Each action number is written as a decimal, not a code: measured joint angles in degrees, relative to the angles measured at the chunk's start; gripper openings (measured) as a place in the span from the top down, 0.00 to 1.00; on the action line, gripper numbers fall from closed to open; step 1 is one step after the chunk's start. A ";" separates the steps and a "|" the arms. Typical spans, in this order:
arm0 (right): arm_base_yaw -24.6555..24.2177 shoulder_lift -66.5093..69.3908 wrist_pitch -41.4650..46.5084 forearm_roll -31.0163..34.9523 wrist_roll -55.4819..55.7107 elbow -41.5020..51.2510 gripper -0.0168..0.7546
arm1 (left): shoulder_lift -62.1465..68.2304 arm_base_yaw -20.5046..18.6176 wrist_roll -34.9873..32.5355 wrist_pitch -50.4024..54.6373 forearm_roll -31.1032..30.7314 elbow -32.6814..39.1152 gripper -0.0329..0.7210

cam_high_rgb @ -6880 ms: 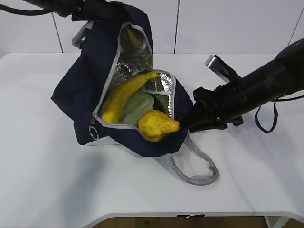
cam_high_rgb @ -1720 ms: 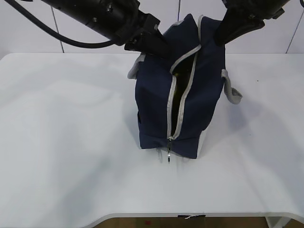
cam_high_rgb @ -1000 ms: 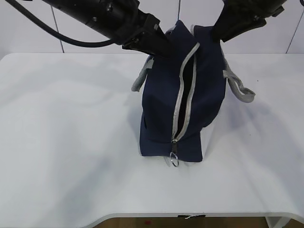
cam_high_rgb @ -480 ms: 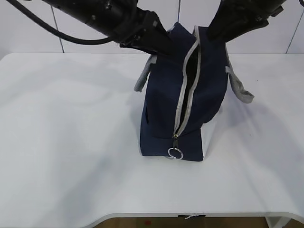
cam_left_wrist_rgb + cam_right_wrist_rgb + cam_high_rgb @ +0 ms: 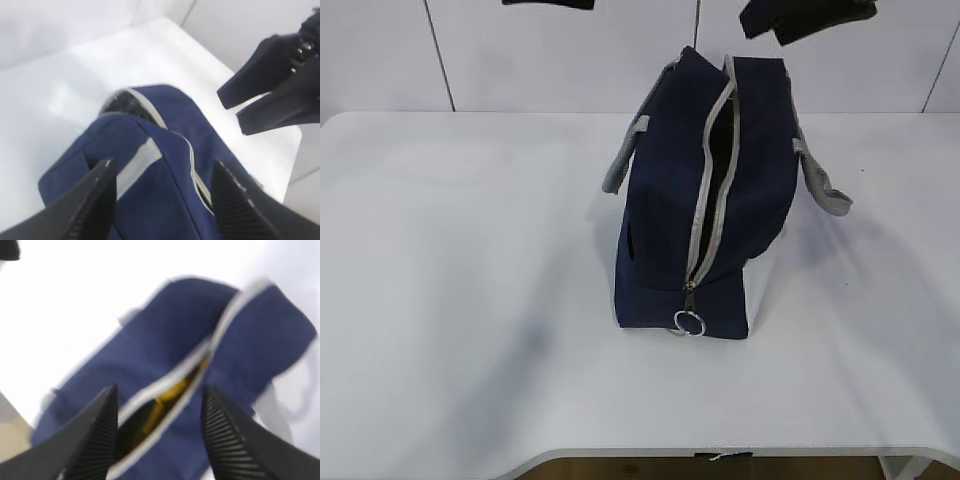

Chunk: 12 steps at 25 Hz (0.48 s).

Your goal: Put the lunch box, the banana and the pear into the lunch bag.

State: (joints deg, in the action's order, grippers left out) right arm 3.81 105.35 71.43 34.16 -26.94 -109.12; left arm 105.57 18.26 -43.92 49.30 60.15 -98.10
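Note:
The navy lunch bag (image 5: 665,220) stands upright on the white table (image 5: 450,250), its grey zipper open along the front and top, the ring pull (image 5: 689,322) at the bottom. Through the open slit the right wrist view shows something yellow (image 5: 172,388) inside; I cannot tell whether it is banana or pear. The lunch box is hidden. My left gripper (image 5: 162,192) is open above the bag (image 5: 165,200), holding nothing. My right gripper (image 5: 159,412) is open above the zipper slit. Both show only at the top edge of the exterior view, left gripper (image 5: 548,3) and right gripper (image 5: 805,15).
Grey webbing handles hang at the bag's left (image 5: 620,165) and right (image 5: 820,185) sides. A white panelled wall stands behind the table. The right gripper's fingers (image 5: 270,90) show in the left wrist view beyond the bag.
Both grippers have let go of the bag's top and risen up to the top edge of the exterior view. The bag stays standing upright, hardly moved.

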 joint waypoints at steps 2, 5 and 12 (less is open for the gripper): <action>-1.26 -0.11 0.00 4.00 -0.11 -0.87 0.42 | -0.72 -1.50 -0.02 0.11 1.22 -0.48 0.35; -3.52 -0.51 0.00 8.44 -0.21 -1.04 0.42 | -2.35 -3.50 -0.49 0.11 1.90 -0.48 0.35; -6.18 -3.49 0.00 10.11 -0.40 -1.13 0.42 | -8.28 -7.45 -3.74 0.90 2.23 -0.48 0.35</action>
State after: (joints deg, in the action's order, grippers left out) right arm -2.37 101.87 71.43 44.27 -27.35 -110.25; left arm 97.28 10.81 -47.67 50.20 62.38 -98.58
